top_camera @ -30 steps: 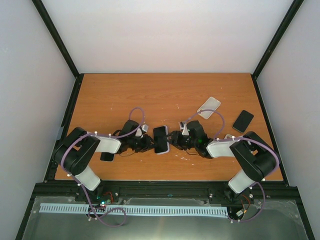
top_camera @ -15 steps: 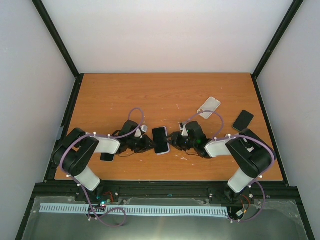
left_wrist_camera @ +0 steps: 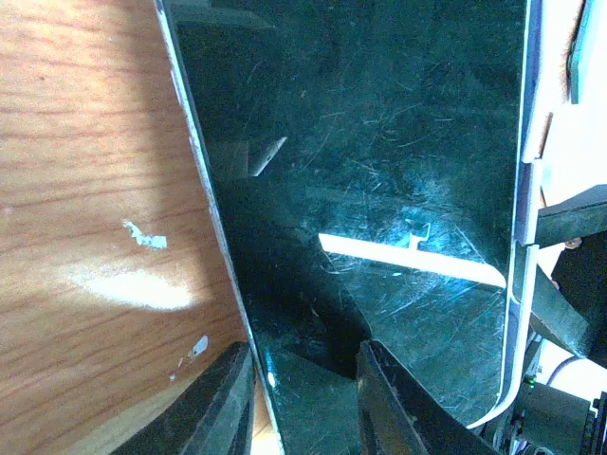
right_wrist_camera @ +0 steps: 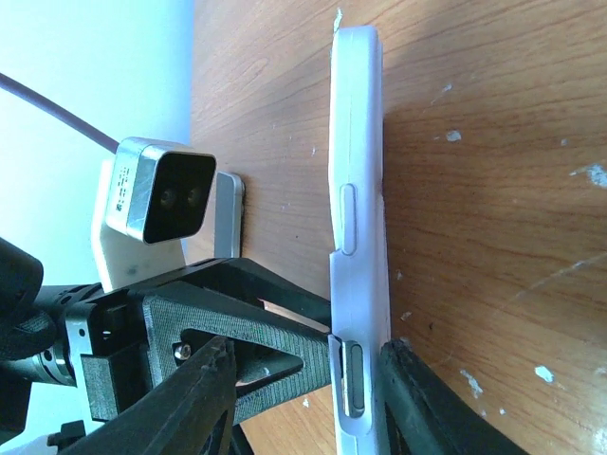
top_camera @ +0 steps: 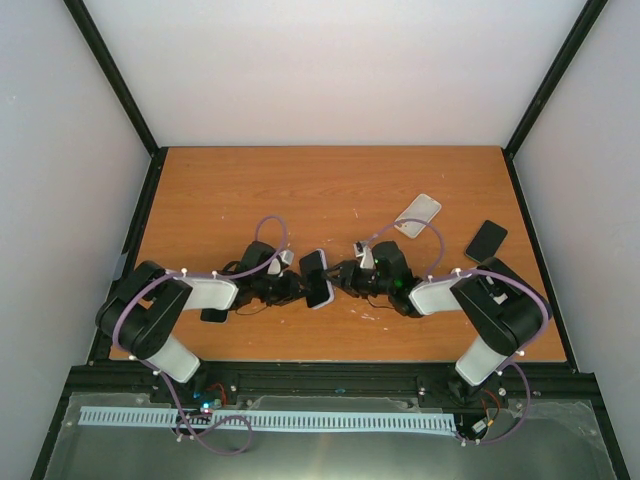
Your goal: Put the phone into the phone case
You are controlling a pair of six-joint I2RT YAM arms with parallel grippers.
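Phone and white phone case sit propped at a tilt on the desk, low centre in the overhead frame, caught between two arms. The scratched glass appears to lie inside the case's rim, though whether every corner has seated cannot be told.

The left pincer has one finger over the glass and one over bare wood past the phone's edge. Whether it actually pinches cannot be told. The right pincer straddles the case's button side with jaws apart, one finger against the case and the other standing off.

The likely risk is that the pair, balanced on an edge, slaps flat or skids if either arm eases off. Uneven pressing could also pop a corner back out of the case.

Farther back, toward the upper right, lie what looks like a spare white cover and a black handset.

The desk is orange-brown wood grain flecked with pale chips. White walls and black frame posts close it in.
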